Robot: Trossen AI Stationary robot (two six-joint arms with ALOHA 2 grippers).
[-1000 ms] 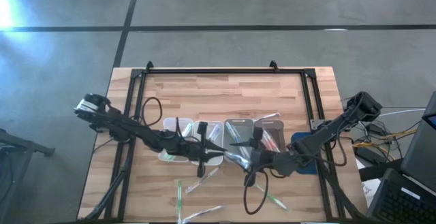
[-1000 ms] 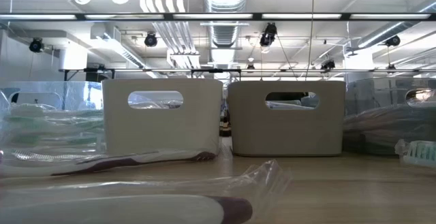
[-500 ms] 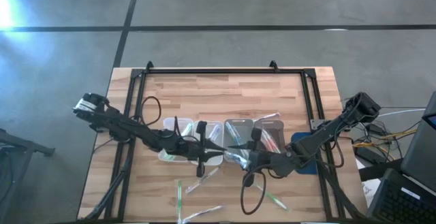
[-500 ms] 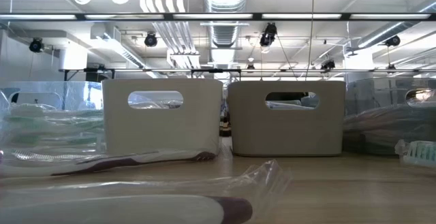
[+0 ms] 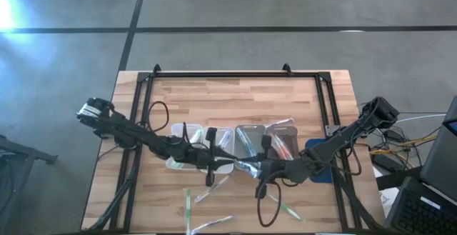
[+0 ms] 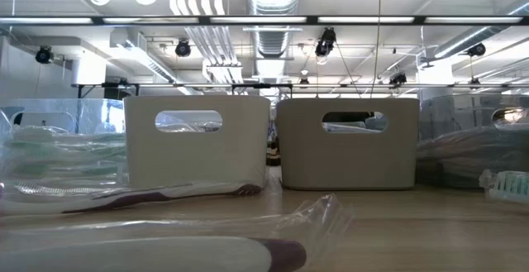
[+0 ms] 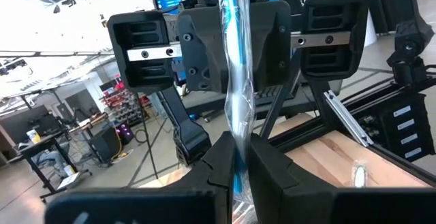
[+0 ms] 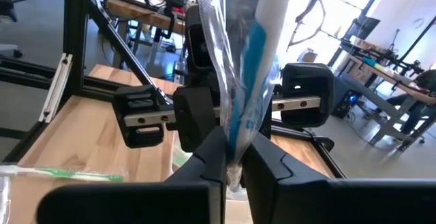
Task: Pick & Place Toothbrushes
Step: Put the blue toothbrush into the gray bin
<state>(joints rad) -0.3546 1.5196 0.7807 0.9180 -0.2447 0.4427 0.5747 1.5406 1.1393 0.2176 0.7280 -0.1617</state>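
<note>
Two grippers met at table centre: your left gripper (image 7: 235, 166) pinched a crinkly clear-wrapped, blue-striped toothbrush (image 7: 235, 81), while your right gripper (image 8: 233, 157), at its 3 o'clock, pinched the same wrapped toothbrush (image 8: 251, 67).

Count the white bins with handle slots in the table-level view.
2. The left bin stands left of centre, the right bin just beside it, both behind a wrapped toothbrush. More may be hidden behind them.
</note>
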